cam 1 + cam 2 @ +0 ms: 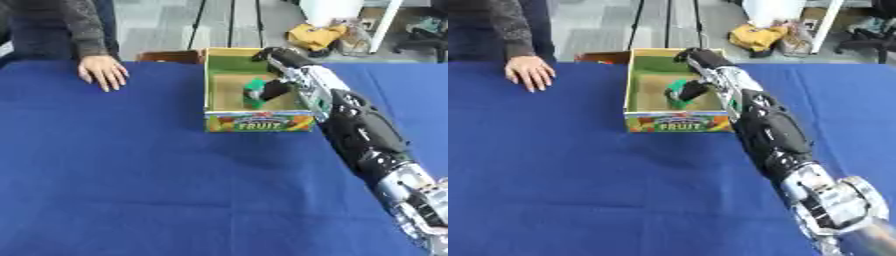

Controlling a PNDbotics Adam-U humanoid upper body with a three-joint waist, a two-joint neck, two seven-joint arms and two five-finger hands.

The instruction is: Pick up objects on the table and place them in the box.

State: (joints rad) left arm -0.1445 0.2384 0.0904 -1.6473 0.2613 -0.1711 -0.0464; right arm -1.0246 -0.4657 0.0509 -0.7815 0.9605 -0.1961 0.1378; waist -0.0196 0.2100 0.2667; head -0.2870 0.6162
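Observation:
A cardboard fruit box (259, 122) with a green inside and a "FRUIT" label stands open on the blue table, at the far middle. My right arm stretches from the lower right up to it, and my right hand (276, 89) hangs inside the box with its fingers spread open and only the thumb by a small green object (255, 85). That object stands on the brown box floor. My left hand shows in neither view.
The blue tablecloth (131, 165) covers the whole table. A person's bare hand (103, 71) rests flat on the cloth at the far left. A brown box edge (171, 56) pokes up behind the fruit box. Clutter lies on the floor beyond.

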